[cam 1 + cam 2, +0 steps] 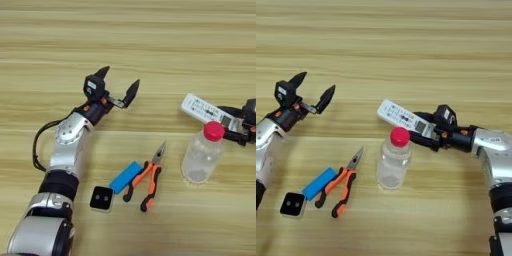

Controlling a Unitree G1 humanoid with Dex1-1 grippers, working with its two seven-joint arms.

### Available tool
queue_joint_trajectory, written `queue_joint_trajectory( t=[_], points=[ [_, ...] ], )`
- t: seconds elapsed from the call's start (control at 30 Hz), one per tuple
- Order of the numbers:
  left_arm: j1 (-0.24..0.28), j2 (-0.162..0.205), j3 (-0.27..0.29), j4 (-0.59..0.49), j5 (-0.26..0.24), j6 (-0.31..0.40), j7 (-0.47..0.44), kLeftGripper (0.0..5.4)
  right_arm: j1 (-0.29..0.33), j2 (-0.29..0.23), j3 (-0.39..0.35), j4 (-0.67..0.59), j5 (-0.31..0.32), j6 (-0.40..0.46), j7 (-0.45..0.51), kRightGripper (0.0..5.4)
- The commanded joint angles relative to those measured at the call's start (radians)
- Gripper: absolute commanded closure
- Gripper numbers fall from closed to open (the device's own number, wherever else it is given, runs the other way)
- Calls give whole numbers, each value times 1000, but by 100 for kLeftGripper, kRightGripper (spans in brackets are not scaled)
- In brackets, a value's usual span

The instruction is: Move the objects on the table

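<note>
In the left eye view, our left gripper [119,84] hangs over bare table [150,40], its two black fingers spread wide with nothing between them, well apart from everything else. We judge it still on its way, since no object lies under it. Near our left forearm sit a small black block [102,198], a blue block [125,176] and orange-handled pliers [146,181], the blue block just beside the pliers' handles. Further right, the clear bottle [201,159] stands upright with its red cap on, and the white remote [207,112] shows just behind the cap. Here our right gripper is cut off by the picture edge; still, its dark fingers appear clamped on the remote's near end, so this view does show the grip.

In the right eye view, our right gripper [428,134] is whole: the arm reaches in from the right and its fingers are clamped on the remote's near end, with the far end pointing up and left. We cannot tell whether that end is off the wood. We judge the remote is the thing being moved now, while the bottle stands close under it, near enough to be knocked. Whether the remote touches the cap is hard to make out. The left arm's elbow is cut off at this view's edge
</note>
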Motion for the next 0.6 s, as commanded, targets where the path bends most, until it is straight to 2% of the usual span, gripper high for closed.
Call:
queue_joint_trajectory(
  t=[0.03,0.23,0.33,0.43,0.53,0.6],
  points=[
    [26,14,-7,-60,-30,6,-59,0,-9,-32,13,-62,6,36,19,250],
    [58,25,-26,-134,-67,14,-152,0,-11,-62,8,-169,34,93,43,250],
    [63,46,-43,-169,-90,26,-224,0,-31,-79,22,-184,38,122,68,250],
    [51,83,-67,-184,-117,60,-332,0,-69,-91,41,-174,36,154,109,250],
    [37,112,-91,-184,-110,64,-400,0,-114,-103,63,-157,23,171,145,250],
    [4,123,-99,-165,-103,70,-429,0,-158,-108,85,-129,4,177,161,250]
  ],
)
